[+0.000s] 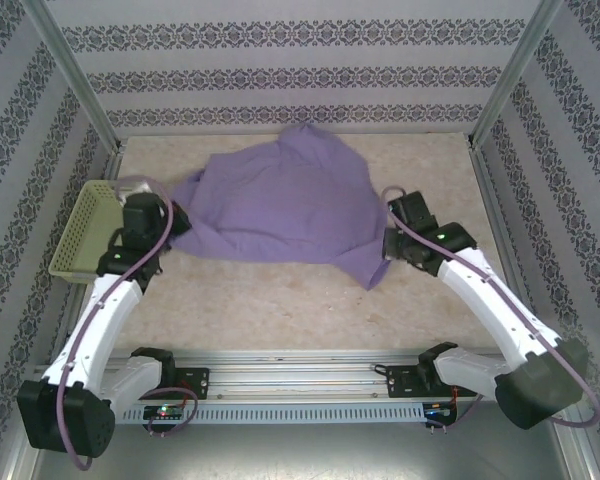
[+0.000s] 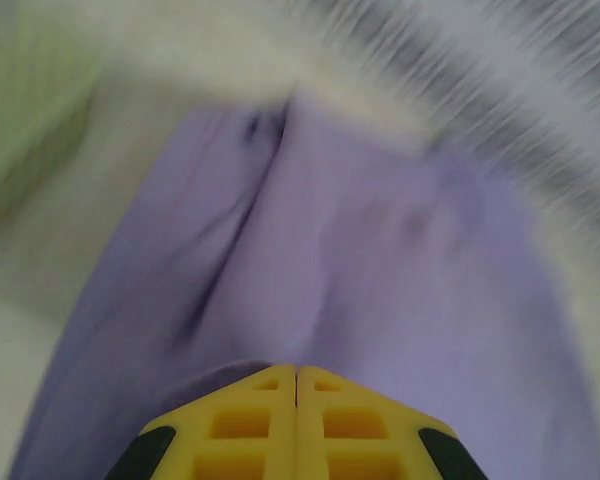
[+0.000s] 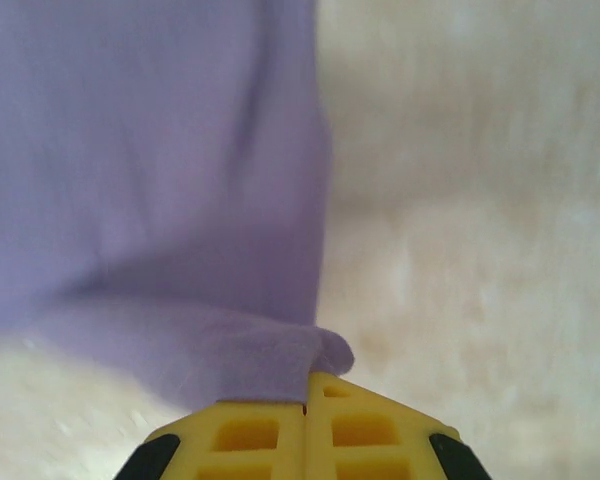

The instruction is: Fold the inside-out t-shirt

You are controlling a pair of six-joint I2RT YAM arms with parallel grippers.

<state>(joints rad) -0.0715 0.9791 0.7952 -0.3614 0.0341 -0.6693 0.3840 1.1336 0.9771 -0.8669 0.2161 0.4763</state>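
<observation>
Inside-out t-shirt (image 1: 280,205), lavender, one item. Top camera: it lies crumpled across the far middle of the bench (image 1: 280,300), plain face up with no lettering to be seen, one corner hanging toward the near right. First hazard, as I judge it: both my holds sit at the very rim of the cloth, so a lift or an outward pull could strip an edge free, or raise one layer and leave the rest heaped. Second hazard: the yellow-green basket (image 1: 80,232) stands just beside my left arm, and a sideways swing could knock it. Pose: both arms reach forward from their bases, my left fingers (image 1: 178,222) at the shirt's left edge, my right fingers (image 1: 385,245) at the near right corner, wrists well above the bench. Left wrist camera, smeared: left fingers (image 2: 288,380) closed tip to tip, a fold of the shirt (image 2: 380,260) tucked in at their left side. The bite looks shallow and off-centre, so slippage is the risk. The basket (image 2: 25,110) is a green blur at upper left. Right wrist camera: right fingers (image 3: 315,392) closed on a rolled hem of the shirt (image 3: 150,150), caught at the tips only, bare bench (image 3: 480,250) to the right. A sharp tug would likely pull that hem out.
</observation>
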